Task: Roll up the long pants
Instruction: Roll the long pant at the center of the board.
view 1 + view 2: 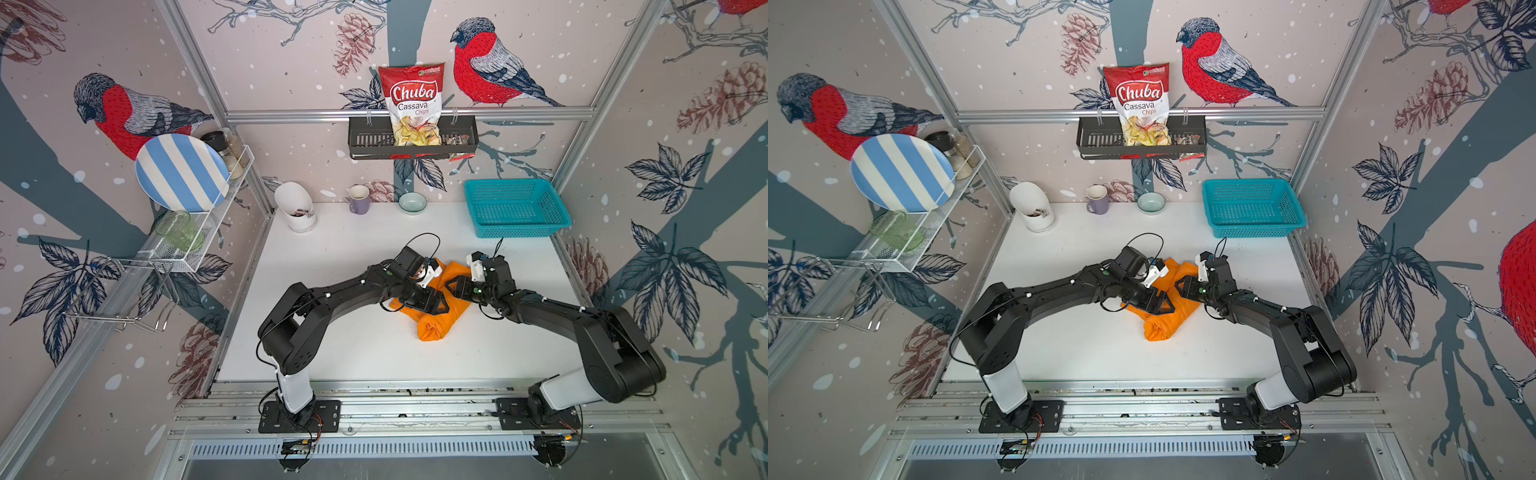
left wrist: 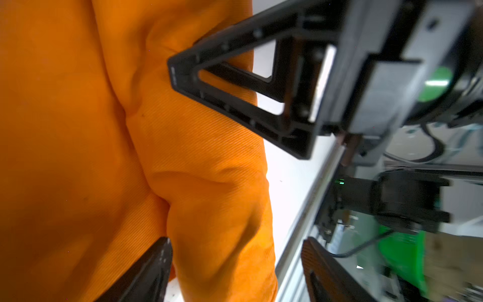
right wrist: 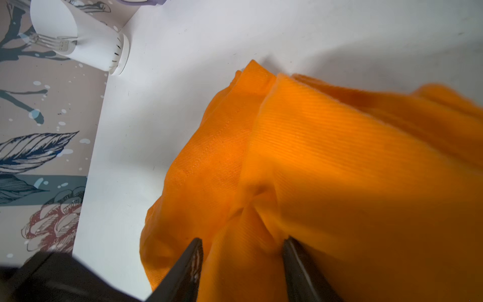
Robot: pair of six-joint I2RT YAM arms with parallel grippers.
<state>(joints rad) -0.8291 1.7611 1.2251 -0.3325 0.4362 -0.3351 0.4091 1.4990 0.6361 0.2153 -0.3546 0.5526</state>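
Bright orange long pants (image 3: 339,170) fill the close view, lying partly rolled at the middle of the white table (image 1: 353,353). The right hand (image 3: 242,240) pinches a fold of them. The left hand (image 2: 236,241) is released, its fingers spread either side of the cloth.

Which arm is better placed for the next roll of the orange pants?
Right, probably: the right tool appears to pinch a bunched fold of the long pants between its fingers, while the left tool is open.
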